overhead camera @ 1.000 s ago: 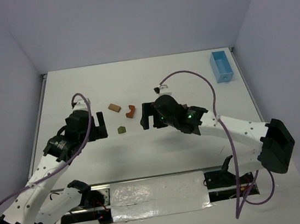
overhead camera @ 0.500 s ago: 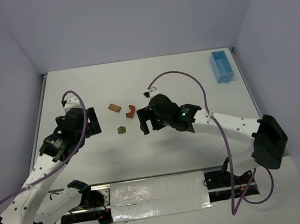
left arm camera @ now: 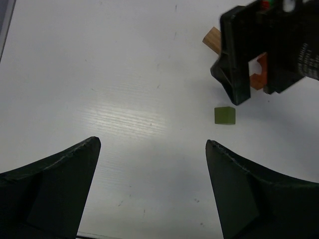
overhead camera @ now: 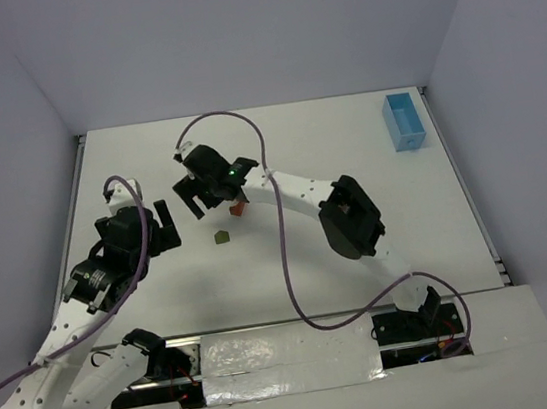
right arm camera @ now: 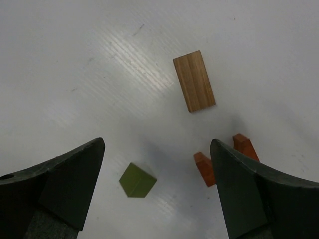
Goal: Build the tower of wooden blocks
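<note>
Right gripper (right arm camera: 157,149), jaws spread, has been swung left and is held over tan block (right arm camera: 194,80), green block (right arm camera: 137,180) and orange arch (right arm camera: 203,169), all lying apart. Left gripper (left arm camera: 152,144), spread, is drawn back slightly. Nothing is stacked; a first pick is expected.

Robotics lab test cell: white desk (overhead camera: 346,144) sitting boxed in by plain lavender walls (overhead camera: 232,38); left arm (overhead camera: 68,330), right arm (overhead camera: 297,189) standing bolted at near edge; purple cables (overhead camera: 284,264) looping loose; taped plastic strip (overhead camera: 283,349) covering mounting rail.

L claw (left arm camera: 152,144), R claw (right arm camera: 157,143) open; prob. aloft
</note>
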You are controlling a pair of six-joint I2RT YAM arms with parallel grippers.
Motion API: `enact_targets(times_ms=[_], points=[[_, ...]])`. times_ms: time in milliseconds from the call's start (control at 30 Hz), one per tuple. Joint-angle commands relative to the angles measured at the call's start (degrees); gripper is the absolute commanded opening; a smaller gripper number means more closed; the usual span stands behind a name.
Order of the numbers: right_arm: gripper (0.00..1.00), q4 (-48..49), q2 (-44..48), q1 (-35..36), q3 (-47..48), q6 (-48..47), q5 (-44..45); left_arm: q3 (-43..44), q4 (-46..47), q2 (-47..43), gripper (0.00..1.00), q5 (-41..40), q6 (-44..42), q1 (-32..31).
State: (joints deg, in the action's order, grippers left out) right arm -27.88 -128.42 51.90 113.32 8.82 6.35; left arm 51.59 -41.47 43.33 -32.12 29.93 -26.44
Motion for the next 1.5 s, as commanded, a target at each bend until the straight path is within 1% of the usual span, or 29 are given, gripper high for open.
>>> enact_targets(times_ms=[0, 33, 100, 133, 200, 267, 333, 500, 567, 633, 800, 933, 1133, 1267, 1300, 1333, 1433, 1467], points=[[0.92, -4.8, -5.7, 0.0, 9.9, -7.3, 1.0, 0.0, 2.3, 1.2, 1.0, 2.6, -1.8, -0.1], [0.9, -5.0, -7.1, -0.3, 13.2, -7.8, -0.4, -0.1, 2.4, 1.1, 0.99, 3.4, -2.1, 0.0], [0.86, -6.0, -10.9, -1.5, 16.4, -8.1, -2.2, -0.4, 3.1, 0.5, 1.0, 4.7, -2.8, 0.0], [0.85, -6.3, -11.9, -1.8, 18.7, -8.3, -4.5, -0.5, 3.6, -0.1, 1.0, 5.6, -3.0, 0.0], [0.81, -6.3, -13.6, -2.8, 20.4, -8.3, -5.2, -0.7, 3.9, -0.5, 1.0, 6.1, -3.3, -0.1], [0.77, -5.6, -14.8, -3.4, 20.6, -8.3, -6.1, -0.8, 4.0, -1.0, 0.99, 6.5, -3.5, 0.0], [0.77, -4.9, -15.3, -3.9, 20.3, -8.3, -6.1, -0.8, 4.2, -1.3, 0.99, 6.9, -3.7, -0.1], [0.76, -4.6, -17.1, -5.6, 22.3, -8.3, -9.9, -0.9, 4.3, -2.5, 0.99, 7.4, -3.7, 0.0], [0.73, -5.3, -18.5, -6.2, 23.6, -8.3, -11.7, -1.1, 4.6, -3.3, 0.99, 8.0, -3.9, 0.0], [0.72, -5.7, -19.0, -6.1, 23.9, -10.4, -12.3, -1.1, 4.7, -3.9, 1.0, 8.2, -3.9, 0.0], [0.71, -6.3, -20.6, -6.2, 24.3, -11.1, -12.7, -1.2, 4.6, -4.4, 1.0, 8.2, -3.8, 0.0], [0.65, -6.5, -21.4, -6.2, 24.4, -11.3, -13.6, -1.2, 4.7, -5.0, 0.99, 8.3, -3.8, -0.2], [0.55, -4.3, -20.2, -5.9, 22.2, -11.0, -13.4, -1.2, 4.8, -5.1, 0.99, 8.7, -4.0, -0.2], [0.55, -2.8, -19.1, -5.6, 20.6, -11.3, -11.8, -1.3, 4.9, -5.2, 1.0, 9.0, -4.1, -0.2], [0.46, -2.6, -18.9, -5.5, 20.6, -11.5, -11.7, -1.4, 5.0, -5.3, 0.99, 9.0, -4.2, -0.2], [0.42, -2.4, -18.9, -5.2, 20.6, -11.5, -11.2, -1.4, 5.0, -5.3, 0.99, 9.1, -4.2, -0.2], [0.32, -1.0, -17.3, -4.7, 19.4, -11.6, -9.3, -1.4, 5.2, -5.4, 1.0, 9.4, -4.4, -0.3], [0.31, -0.6, -15.9, -4.5, 18.8, -11.5, -8.7, -1.4, 5.2, -5.4, 0.99, 9.5, -4.4, -0.2]])
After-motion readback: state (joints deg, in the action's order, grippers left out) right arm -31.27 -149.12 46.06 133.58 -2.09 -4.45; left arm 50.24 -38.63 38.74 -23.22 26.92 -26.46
